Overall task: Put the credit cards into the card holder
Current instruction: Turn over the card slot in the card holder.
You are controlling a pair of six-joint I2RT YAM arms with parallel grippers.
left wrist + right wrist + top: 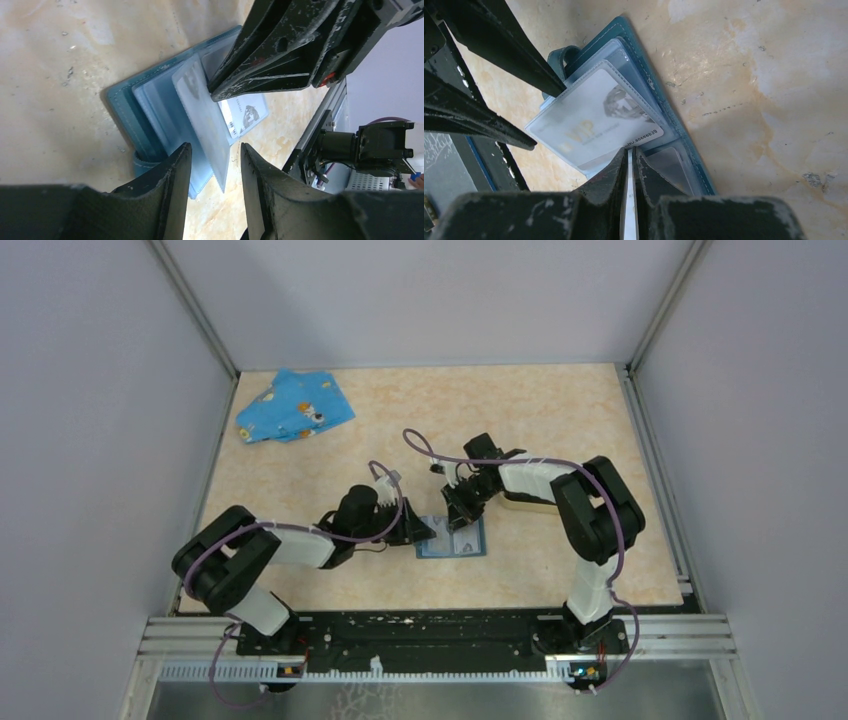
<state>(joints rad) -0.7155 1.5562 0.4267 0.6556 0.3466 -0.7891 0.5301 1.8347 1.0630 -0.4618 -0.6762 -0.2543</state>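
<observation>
Right gripper (631,152) is clamped on the card (594,117), sleeved in the blue case (675,125) at centre frame, while the left gripper (216,146) stands half open, holding nothing; the card holder (528,502), right of centre, has evidently received no card yet.

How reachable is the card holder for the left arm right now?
Probably not: the card holder sits mostly hidden under the right arm, which lies between it and the left gripper.

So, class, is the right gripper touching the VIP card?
Touching. The right wrist view shows the right gripper shut on the edge of the clear sleeve that holds the VIP card.
</observation>
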